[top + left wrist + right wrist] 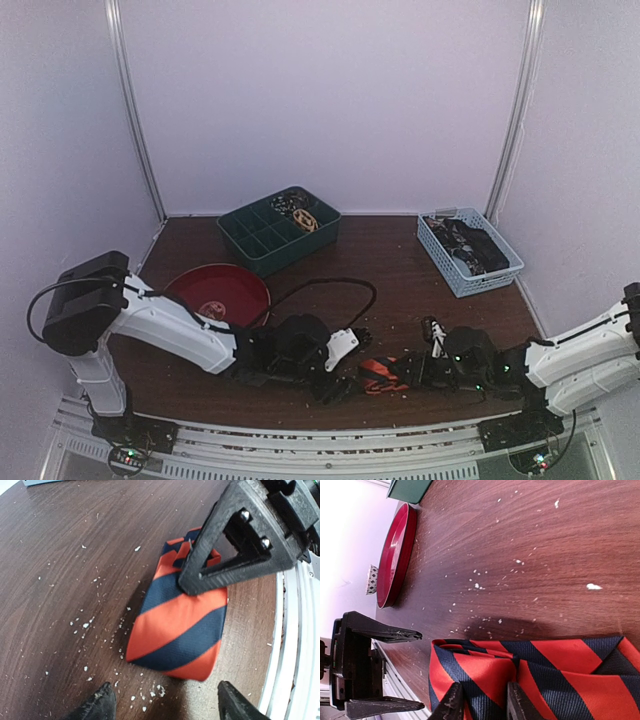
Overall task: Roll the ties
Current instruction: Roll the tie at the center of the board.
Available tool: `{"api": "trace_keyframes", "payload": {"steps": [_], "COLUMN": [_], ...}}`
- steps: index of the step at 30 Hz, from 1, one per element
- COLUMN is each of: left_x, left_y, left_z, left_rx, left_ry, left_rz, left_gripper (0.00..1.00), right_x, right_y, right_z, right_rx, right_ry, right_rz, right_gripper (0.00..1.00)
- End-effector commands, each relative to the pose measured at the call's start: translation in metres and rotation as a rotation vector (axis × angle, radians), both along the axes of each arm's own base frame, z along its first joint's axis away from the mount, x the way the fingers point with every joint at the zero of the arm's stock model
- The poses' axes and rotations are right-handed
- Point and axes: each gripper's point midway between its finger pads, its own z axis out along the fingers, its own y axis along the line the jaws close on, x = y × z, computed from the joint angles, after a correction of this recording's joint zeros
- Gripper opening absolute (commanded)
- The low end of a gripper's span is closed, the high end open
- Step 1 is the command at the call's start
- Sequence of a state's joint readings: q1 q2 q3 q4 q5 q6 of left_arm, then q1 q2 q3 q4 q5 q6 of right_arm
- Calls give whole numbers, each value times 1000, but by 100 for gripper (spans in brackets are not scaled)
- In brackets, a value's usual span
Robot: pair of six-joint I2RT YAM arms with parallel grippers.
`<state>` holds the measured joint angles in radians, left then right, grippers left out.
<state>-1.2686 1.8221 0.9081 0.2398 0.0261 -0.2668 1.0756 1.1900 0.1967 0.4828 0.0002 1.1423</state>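
Lilac walls close in a dark wooden table (390, 262), and the striped tie (378, 372) lies low in the top view, just right of centre, near the front edge. It is orange-red with navy-black bands. Its broad end lies flat in the lower middle of the left wrist view, and its narrower part is folded over itself toward the upper right of that view.

The right gripper (482, 694) has its fingers drawn close together, tips down on the folded fabric with a strip of cloth between them. I cannot tell whether they actually pinch it. The left gripper (165, 694) is spread wide. Its two fingertips (102, 702) sit at the bottom of its own view, either side of the broad end and not touching it.

White crumbs (82, 626) are scattered over the wood to the left of the tie. A black cable (335, 284) loops above the left arm. A red dish (218, 292) sits at left of centre. Behind it, a green divided tray (262, 240) holds coiled ties (298, 212) in its rear compartments. At upper right stands a pale blue basket (445, 262) of dark items too small to make out.
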Motion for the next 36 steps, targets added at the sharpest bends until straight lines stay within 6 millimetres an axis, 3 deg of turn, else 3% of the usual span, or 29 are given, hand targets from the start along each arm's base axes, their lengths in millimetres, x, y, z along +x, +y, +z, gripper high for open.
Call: {"api": "trace_keyframes", "payload": {"steps": [1, 6, 11, 24, 29, 36], "left_x": [4, -7, -1, 14, 18, 19], "left_y": [-2, 3, 1, 7, -2, -12], "left_z": [10, 6, 11, -21, -24, -26], "left_rx": [-55, -58, -49, 36, 30, 15], "left_ry": [-24, -22, -66, -29, -24, -13], "left_rz": [-12, -69, -74, 34, 45, 37], "left_gripper": [69, 72, 71, 14, 2, 0], "right_x": [-13, -15, -14, -14, -13, -12], "right_y": [3, 0, -13, -18, -23, -29], "right_z": [-15, -22, -27, -28, -31, -30], "right_rx": [4, -23, -80, -125, -146, -151], "right_ry": [67, 73, 59, 41, 38, 24], "right_rz": [35, 38, 18, 32, 18, 3], "right_gripper": [29, 33, 33, 30, 29, 29]}}
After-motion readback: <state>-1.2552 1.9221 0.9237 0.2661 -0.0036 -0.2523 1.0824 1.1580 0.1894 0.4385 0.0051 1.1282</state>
